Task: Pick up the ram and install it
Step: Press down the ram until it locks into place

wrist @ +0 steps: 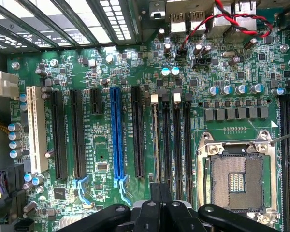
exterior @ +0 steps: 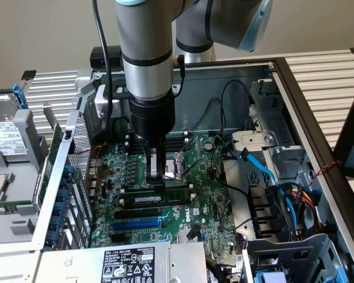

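Note:
The ram (exterior: 165, 196) is a narrow green stick with a white label, standing on edge in a black memory slot on the motherboard (exterior: 206, 203). My gripper (exterior: 156, 184) comes straight down onto it, shut, with its black fingertips against the stick's top edge near its middle. In the wrist view the ram (wrist: 156, 145) is a thin grey line running along its slot. There the gripper (wrist: 160, 193) has its fingers pressed together right over that line. I cannot tell whether the tips pinch the stick or only rest on it.
The open CPU socket (exterior: 178, 168) lies just beyond the ram. Black and blue expansion slots (exterior: 135, 224) run beside it. Loose cables (exterior: 283, 194) and drive bays fill the exterior view's right. A power supply (exterior: 127, 265) sits at the front, and the case's metal wall (exterior: 65, 171) stands at the left.

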`<action>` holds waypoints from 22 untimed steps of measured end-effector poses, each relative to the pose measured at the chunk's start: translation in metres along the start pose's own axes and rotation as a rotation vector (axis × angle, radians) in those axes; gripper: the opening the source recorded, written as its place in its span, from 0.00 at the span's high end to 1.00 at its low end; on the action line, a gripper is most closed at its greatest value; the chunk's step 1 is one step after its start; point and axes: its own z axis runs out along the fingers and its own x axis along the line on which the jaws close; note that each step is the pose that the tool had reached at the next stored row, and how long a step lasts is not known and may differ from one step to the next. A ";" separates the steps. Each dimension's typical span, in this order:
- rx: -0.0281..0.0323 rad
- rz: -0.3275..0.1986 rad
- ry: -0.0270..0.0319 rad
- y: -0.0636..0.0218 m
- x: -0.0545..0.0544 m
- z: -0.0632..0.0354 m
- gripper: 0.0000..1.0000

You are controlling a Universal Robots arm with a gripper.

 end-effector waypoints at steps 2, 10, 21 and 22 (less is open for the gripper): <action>0.0000 0.000 0.0000 0.0000 0.000 0.0000 0.89; 0.0000 0.000 -0.0001 0.0000 0.001 0.0000 0.89; 0.0000 0.000 -0.0001 0.0000 0.001 0.0000 0.89; -0.0001 0.000 -0.0001 0.0000 0.001 0.0000 0.89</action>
